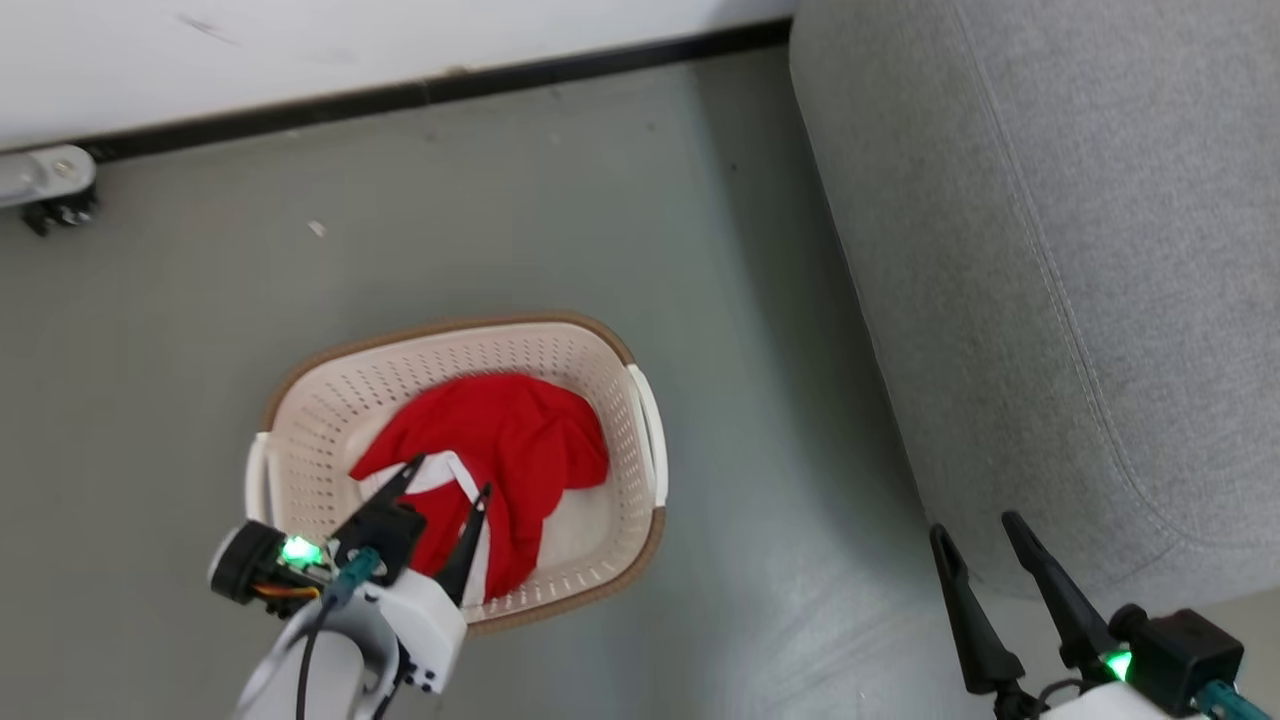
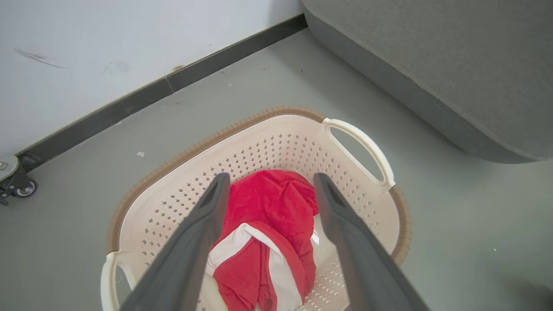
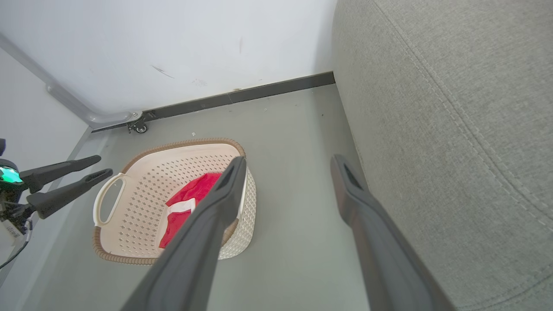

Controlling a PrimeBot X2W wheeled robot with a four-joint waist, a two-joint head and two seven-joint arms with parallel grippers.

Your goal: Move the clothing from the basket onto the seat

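Crumpled red clothing with white trim (image 1: 520, 430) lies in an oval cream perforated plastic basket with a brown rim (image 1: 440, 325).
The left gripper (image 1: 452, 475) hangs above the basket's near end, its two dark fingers spread apart and empty. Grey floor (image 1: 760, 400) separates the basket from the large grey woven-fabric seat cushion (image 1: 1050, 250) on the right, by whose rounded corner the right gripper (image 1: 975, 524) stands, fingers likewise apart, holding nothing.
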